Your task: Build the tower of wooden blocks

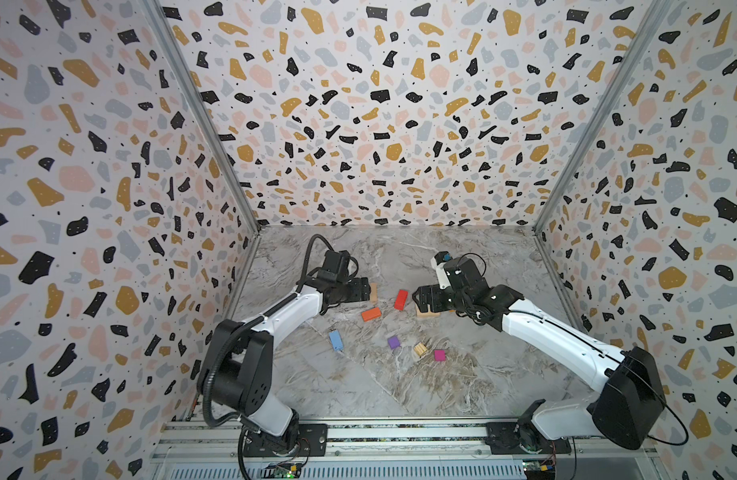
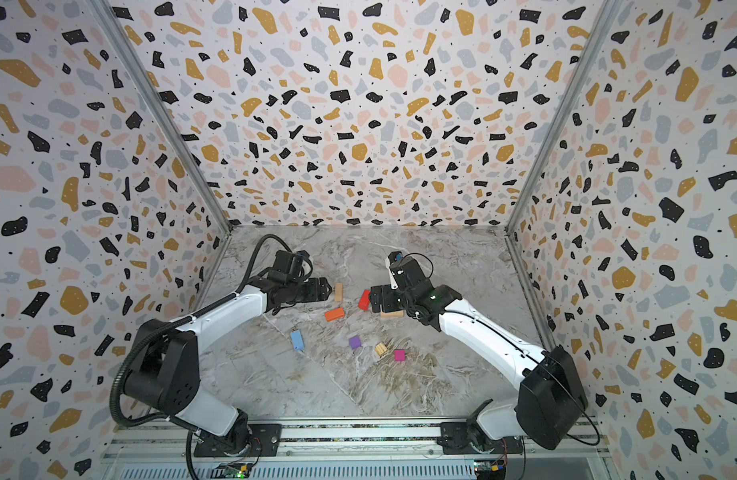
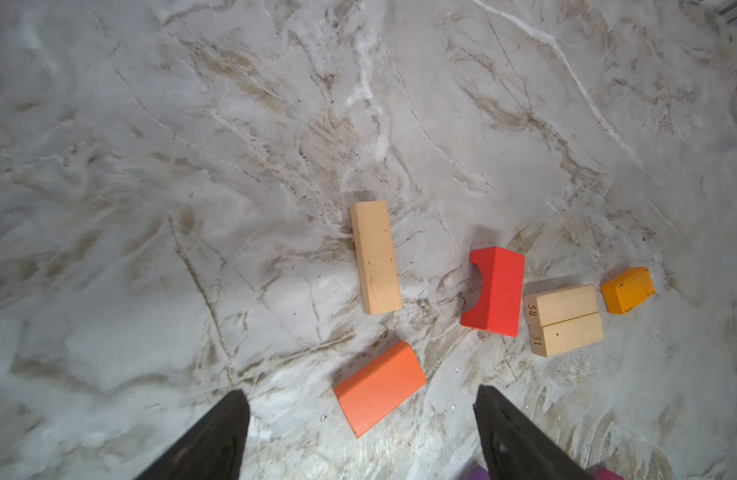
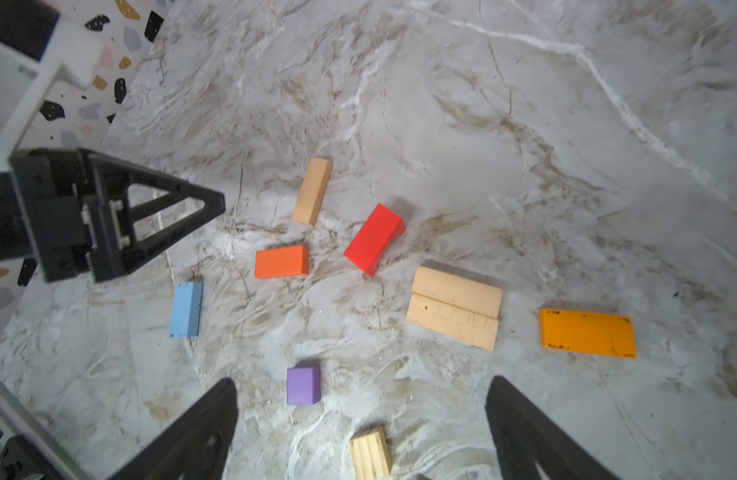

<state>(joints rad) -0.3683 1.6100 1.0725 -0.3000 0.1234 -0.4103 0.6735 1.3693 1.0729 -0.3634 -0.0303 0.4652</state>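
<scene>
**Claws hanging open, tower not yet started**

Left claw (image 2: 326,289) is hovering with its fingers spread and nothing between them. Right claw (image 1: 418,297) is likewise gaping wide and empty. No wood block tower is standing: its pieces are lying loose on the marbled table (image 1: 358,395), none stacked.

Taking the red block (image 3: 493,291) as the dial's centre in a top view:
- the tan oblong (image 3: 375,257) is lying at 9 o'clock
- the orange block (image 3: 379,388) is lying at 8, and the light blue block (image 4: 186,309) farther out at 8
- the purple cube (image 4: 303,385) is sitting at 6
- the ridged tan cube (image 4: 371,455) and the magenta cube (image 1: 439,355) are sitting at 5
- the paired tan oblongs (image 3: 564,320), touching along their long sides, are lying at 4, partly hidden by the right claw

An amber block (image 4: 587,332) is showing clearly only in the wrist views.

The left claw is probably lining up on the single tan oblong, which is lying nearly straight ahead of its fingers in the left wrist view. Doing this well is likely calling for keeping the fingers running parallel to the long sides. It should then be descending square and pinching mid-length across the narrow width.

Painted faces are looking smooth and matte, so a light pinch may be letting them slip. Bare wood is showing grain. The red block is carrying an arched cut-out along one side, while the others are looking flat-sided.
</scene>
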